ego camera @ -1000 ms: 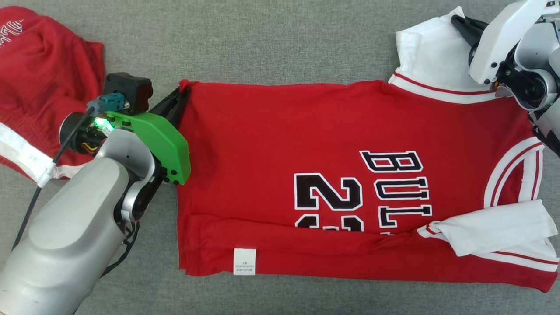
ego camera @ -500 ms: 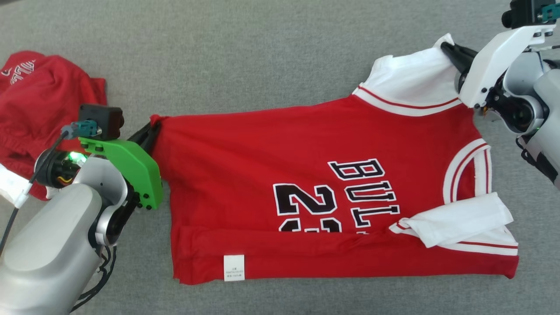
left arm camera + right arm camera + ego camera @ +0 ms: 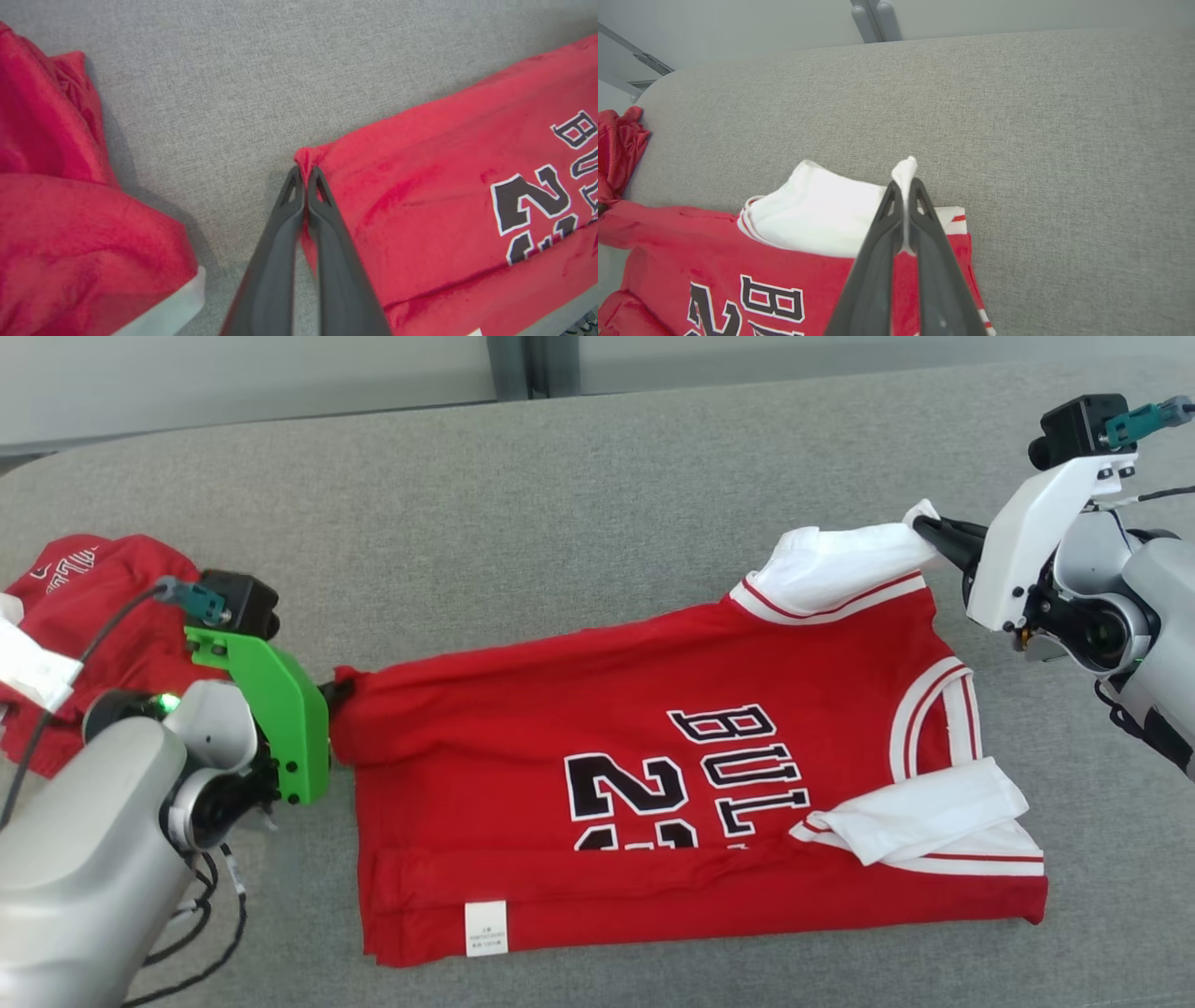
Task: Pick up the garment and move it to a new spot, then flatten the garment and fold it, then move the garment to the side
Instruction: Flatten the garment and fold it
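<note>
The garment (image 3: 653, 775) is a red jersey with white sleeves and black lettering, lying on a grey cushioned surface, its near long edge folded over. My left gripper (image 3: 338, 693) is shut on the jersey's red hem corner (image 3: 306, 163) at the left. My right gripper (image 3: 924, 529) is shut on the tip of the far white sleeve (image 3: 906, 170), which is lifted and pulled taut. The far edge of the jersey hangs raised between the two grips. The other white sleeve (image 3: 920, 812) lies folded on the jersey's near right part.
A second red garment with white trim (image 3: 84, 616) lies bunched at the left, close behind my left arm; it also shows in the left wrist view (image 3: 60, 210). The grey surface (image 3: 560, 523) extends far behind the jersey to a rounded back edge and a pale wall.
The head camera has tilted up, so the whole scene sits lower. Both grippers have kept their grips and raised the jersey's far edge, pulling it toward the near side.
</note>
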Robot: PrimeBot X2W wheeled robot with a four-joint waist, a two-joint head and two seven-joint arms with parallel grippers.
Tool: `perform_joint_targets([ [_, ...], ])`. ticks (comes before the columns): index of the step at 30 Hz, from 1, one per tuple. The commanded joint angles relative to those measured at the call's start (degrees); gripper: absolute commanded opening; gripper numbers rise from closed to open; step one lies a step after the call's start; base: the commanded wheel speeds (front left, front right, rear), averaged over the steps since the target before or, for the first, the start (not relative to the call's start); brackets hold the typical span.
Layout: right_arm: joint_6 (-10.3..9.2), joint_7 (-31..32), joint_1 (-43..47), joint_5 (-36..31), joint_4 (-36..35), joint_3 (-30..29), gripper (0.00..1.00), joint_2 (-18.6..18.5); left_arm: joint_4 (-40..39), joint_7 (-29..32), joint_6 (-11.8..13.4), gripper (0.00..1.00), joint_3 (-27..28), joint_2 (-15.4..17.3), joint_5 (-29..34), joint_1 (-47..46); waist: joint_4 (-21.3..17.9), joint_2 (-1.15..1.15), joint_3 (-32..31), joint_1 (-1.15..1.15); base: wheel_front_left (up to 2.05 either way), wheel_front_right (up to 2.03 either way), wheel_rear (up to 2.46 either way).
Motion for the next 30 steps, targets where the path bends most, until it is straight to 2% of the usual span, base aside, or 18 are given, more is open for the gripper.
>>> perform_joint_targets([
  [1,0.01,0.3,0.5,0.3,0.1,0.5,0.0,-0.6,0.9,-0.3,-0.6,0.0,-0.4,0.5,1.2,-1.1,-0.7,0.0,-0.8,0.0,0.0,0.0,0.0],
  [8,0.01,1.7,1.1,2.1,0.2,2.1,0.0,-1.9,5.3,-2.8,-2.7,0.0,-1.2,-0.4,2.7,-3.1,-1.6,0.0,-1.7,0.0,0.0,0.0,0.0],
  [15,0.01,5.4,2.1,4.8,-3.1,3.6,0.0,-4.3,8.5,0.6,-4.3,0.0,-3.1,-1.5,1.1,-4.1,-1.8,0.0,-2.2,0.0,0.0,0.0,0.0],
  [30,0.01,9.8,4.8,6.8,-15.7,6.1,0.0,-11.9,11.6,-0.4,-5.2,0.0,-6.5,-1.4,1.9,-6.0,-2.5,0.0,-2.5,0.0,0.0,0.0,0.0],
])
